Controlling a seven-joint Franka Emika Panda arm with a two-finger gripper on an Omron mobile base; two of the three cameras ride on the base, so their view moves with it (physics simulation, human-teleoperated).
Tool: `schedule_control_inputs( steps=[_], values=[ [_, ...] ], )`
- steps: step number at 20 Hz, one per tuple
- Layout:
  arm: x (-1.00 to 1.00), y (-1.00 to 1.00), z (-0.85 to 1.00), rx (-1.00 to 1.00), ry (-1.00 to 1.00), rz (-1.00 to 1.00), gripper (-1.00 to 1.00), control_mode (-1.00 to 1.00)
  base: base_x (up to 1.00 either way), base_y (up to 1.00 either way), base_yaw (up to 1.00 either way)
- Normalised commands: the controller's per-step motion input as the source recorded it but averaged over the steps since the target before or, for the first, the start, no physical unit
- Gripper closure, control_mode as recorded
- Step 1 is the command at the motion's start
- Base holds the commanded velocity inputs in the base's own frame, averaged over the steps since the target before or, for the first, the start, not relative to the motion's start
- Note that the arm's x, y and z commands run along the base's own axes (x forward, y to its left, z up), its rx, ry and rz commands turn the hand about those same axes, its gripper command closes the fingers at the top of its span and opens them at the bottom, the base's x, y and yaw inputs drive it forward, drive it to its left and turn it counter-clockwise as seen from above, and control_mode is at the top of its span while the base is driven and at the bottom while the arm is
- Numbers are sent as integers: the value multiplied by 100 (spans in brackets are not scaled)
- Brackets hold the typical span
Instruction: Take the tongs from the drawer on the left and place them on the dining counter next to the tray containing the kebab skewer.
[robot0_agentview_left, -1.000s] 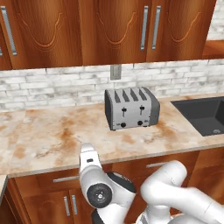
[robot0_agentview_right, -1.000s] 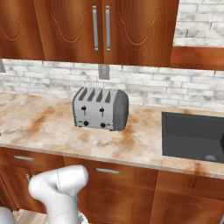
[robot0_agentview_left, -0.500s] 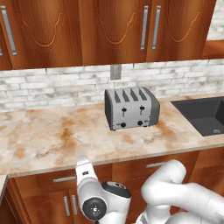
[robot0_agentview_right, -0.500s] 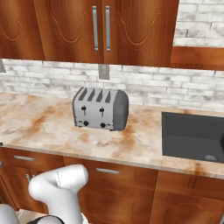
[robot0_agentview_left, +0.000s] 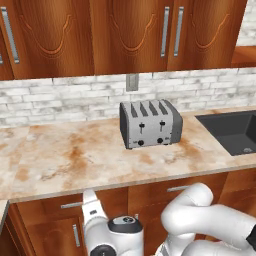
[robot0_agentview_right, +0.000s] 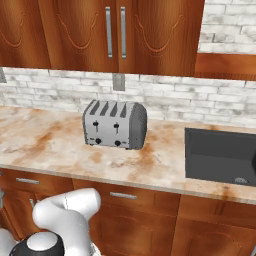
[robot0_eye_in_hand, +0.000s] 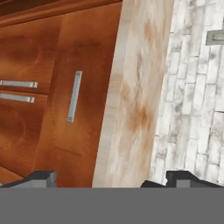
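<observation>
You are looking at a closed drawer (robot0_eye_in_hand: 74, 96), so whatever is lying inside it is hidden from you. In the hand view the picture is rolled sideways: the drawer front with its short silver bar handle (robot0_eye_in_hand: 75, 96) is sitting ahead of the jaws, nearer the left fingertip than the right. The gripper (robot0_eye_in_hand: 111, 179) is showing only its two dark tips at the bottom edge, and they are standing wide apart with nothing between them. The wall counter (robot0_agentview_left: 60, 160), beige stone with rust veining, is running ahead of the right fingertip, with white brick wall (robot0_eye_in_hand: 197, 109) beyond it. In the base views a grey four-slot toaster (robot0_agentview_left: 150, 123) is standing on that counter, a dark sink (robot0_agentview_right: 220, 156) is being cut off at the frame edge, and reddish wood cabinets (robot0_agentview_left: 125, 35) are hanging above.
</observation>
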Motion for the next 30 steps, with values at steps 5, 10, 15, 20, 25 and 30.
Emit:
schedule_control_inputs(
  steps=[5, 10, 15, 20, 25, 30],
  values=[
    [0, 6, -41, 0, -9, 0, -100, -100, 0, 0, 0],
    [2, 1, -36, 0, -15, -2, -100, -100, 0, 0, 0],
    [2, 12, -12, 0, -18, -4, -100, -100, 0, 0, 0],
    [13, 28, 0, 0, -11, -5, -100, -100, 0, 0, 0],
    [24, 33, 0, 0, -1, -3, -100, -100, 0, 0, 0],
    [38, 15, 0, 0, 0, -1, -100, -100, 0, 0, 0]
  ],
)
